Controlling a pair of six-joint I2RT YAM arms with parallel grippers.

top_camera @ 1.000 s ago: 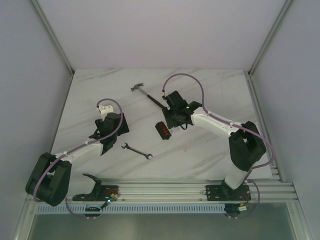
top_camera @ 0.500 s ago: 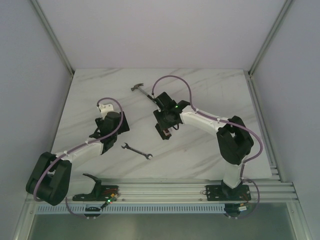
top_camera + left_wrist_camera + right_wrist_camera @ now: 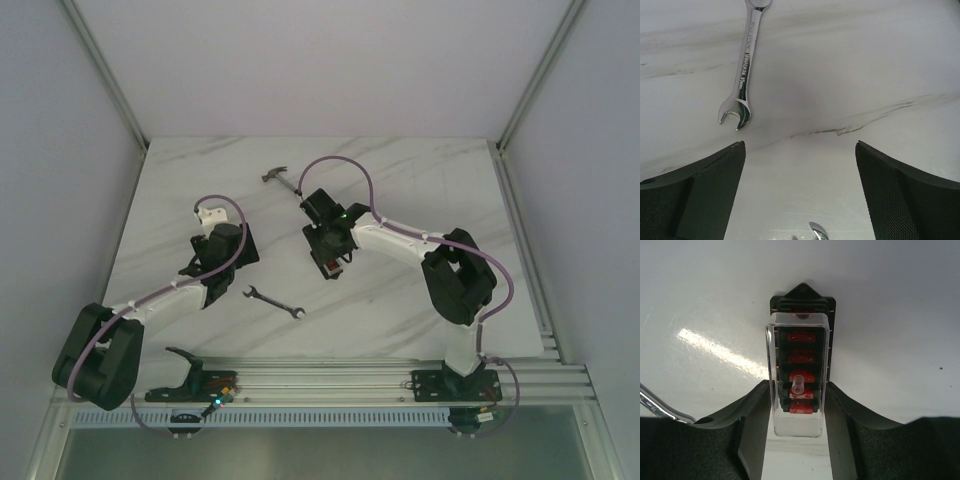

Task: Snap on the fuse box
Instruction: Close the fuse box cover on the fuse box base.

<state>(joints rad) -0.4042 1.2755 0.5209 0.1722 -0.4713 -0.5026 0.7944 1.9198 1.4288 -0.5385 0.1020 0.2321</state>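
First, wrench [image 3: 744, 75]: you find it flat on the marble table [image 3: 420, 190], just ahead of your left arm.
left gripper [image 3: 800, 147]: released, jaws spread wide over the marble.
right gripper [image 3: 796, 390]: clenched on the clear cover [image 3: 797, 426], one finger along each long side.
fuse box [image 3: 802, 299]: mid-table under your right gripper, the cover overlapping its red fuses.
hammer [image 3: 283, 178]: farthest back, beyond the fuse box.
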